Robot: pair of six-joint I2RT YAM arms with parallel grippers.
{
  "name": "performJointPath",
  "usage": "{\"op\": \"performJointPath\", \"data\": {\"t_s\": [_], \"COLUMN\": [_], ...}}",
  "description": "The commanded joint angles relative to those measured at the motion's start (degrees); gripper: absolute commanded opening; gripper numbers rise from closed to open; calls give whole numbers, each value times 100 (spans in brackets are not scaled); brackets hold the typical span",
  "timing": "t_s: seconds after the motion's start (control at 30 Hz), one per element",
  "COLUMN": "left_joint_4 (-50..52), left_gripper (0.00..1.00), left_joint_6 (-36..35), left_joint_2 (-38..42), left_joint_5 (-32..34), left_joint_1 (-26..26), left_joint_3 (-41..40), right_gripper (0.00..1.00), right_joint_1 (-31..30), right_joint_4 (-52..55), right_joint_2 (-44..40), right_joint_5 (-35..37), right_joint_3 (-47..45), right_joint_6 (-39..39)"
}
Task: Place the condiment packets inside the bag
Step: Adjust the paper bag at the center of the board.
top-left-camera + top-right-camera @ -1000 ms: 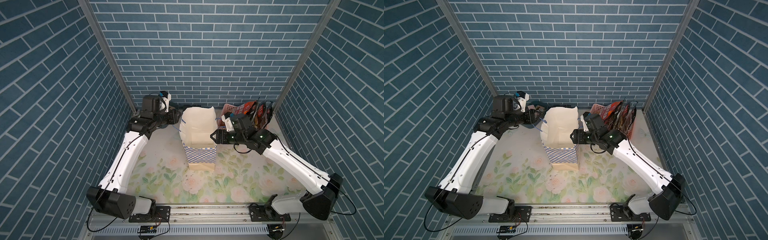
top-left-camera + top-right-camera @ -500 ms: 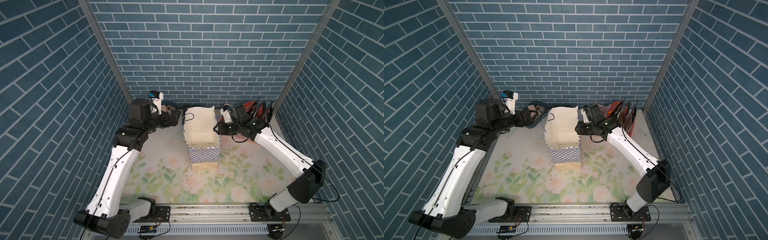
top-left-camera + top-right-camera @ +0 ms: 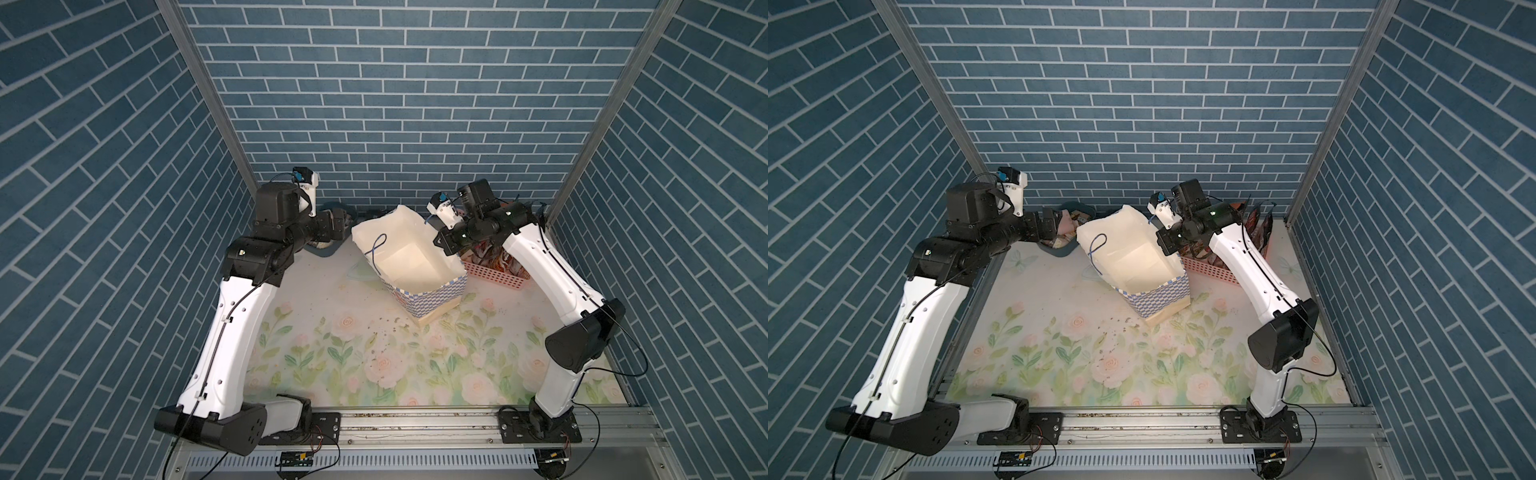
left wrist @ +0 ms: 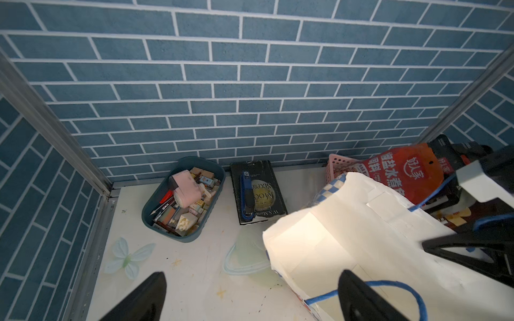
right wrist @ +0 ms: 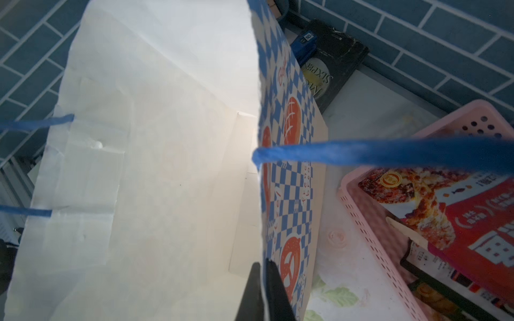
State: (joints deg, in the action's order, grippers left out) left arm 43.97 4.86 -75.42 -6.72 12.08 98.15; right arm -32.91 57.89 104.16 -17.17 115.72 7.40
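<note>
Clamped on flimsy rim of white paper carrier bag (image 3: 415, 259): right gripper (image 5: 262, 266); spread apart: left gripper (image 4: 251, 273). In pink perforated basket (image 5: 367, 236), glossy flat condiment packets (image 5: 472, 222): probably light, slippery; best pinched by an edge.

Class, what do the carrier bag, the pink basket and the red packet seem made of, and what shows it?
Carrier bag: matte paper, seemingly, by its creases and folds. Pink basket: probably moulded plastic, by its rows of holes. Red packet: likely glossy plastic film, by its sheen.
</note>
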Motion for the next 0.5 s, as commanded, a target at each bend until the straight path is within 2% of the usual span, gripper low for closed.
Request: {"op": "performJointPath", "data": {"t_s": [0.0, 0.13, 0.27, 0.4, 0.47], "left_joint_4": [417, 726, 898, 961, 975], "left_gripper": [100, 100, 100, 100, 100], "left_joint_6": [-428, -548, -879, -1187, -1280], "left_joint_2": [-172, -325, -302, -388, -427], "left_joint_5": [-663, -1083, -1204, -1263, -1444], "left_joint_1": [-30, -30, -30, -30, -25], "left_joint_3": [107, 105, -9, -97, -153], "right_gripper": [0, 3, 7, 9, 15], "right_joint_1": [43, 161, 444, 599, 610], "right_joint_4": [635, 1131, 1439, 1428, 1399], "right_joint_2": [184, 477, 692, 723, 764], "right_joint_5": [-1203, -2225, -2979, -3090, -3093], "right_joint_3": [240, 509, 800, 845, 782], "right_joint_6": [1434, 2181, 2573, 2643, 2638]}}
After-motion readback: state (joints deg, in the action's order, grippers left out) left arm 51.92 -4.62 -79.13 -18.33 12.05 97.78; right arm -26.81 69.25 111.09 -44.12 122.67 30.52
